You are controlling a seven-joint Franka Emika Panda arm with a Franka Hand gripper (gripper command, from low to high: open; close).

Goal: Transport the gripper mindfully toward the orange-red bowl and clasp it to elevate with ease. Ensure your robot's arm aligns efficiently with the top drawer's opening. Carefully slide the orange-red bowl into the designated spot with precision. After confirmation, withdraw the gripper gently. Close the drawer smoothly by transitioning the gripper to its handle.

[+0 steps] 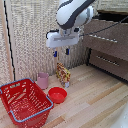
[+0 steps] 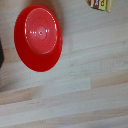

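Note:
The orange-red bowl [image 1: 57, 94] sits upright and empty on the wooden floor, between the red basket and the snack bag. In the wrist view the bowl [image 2: 39, 37] fills much of the picture. My gripper [image 1: 61, 52] hangs well above the bowl, its two dark fingers pointing down and apart with nothing between them. The white arm [image 1: 74, 13] reaches in from the top. At the exterior view's right stand the brown drawers: the top drawer [image 1: 111, 35] with its silver handle [image 1: 102, 38]. I cannot tell whether that drawer is open.
A large red mesh basket [image 1: 24, 101] stands at the exterior view's left. A pink cup [image 1: 43, 80] and a colourful snack bag [image 1: 63, 74] are behind the bowl; the bag's edge [image 2: 100, 4] shows in the wrist view. The lower drawer [image 1: 110, 62] is beneath the top one.

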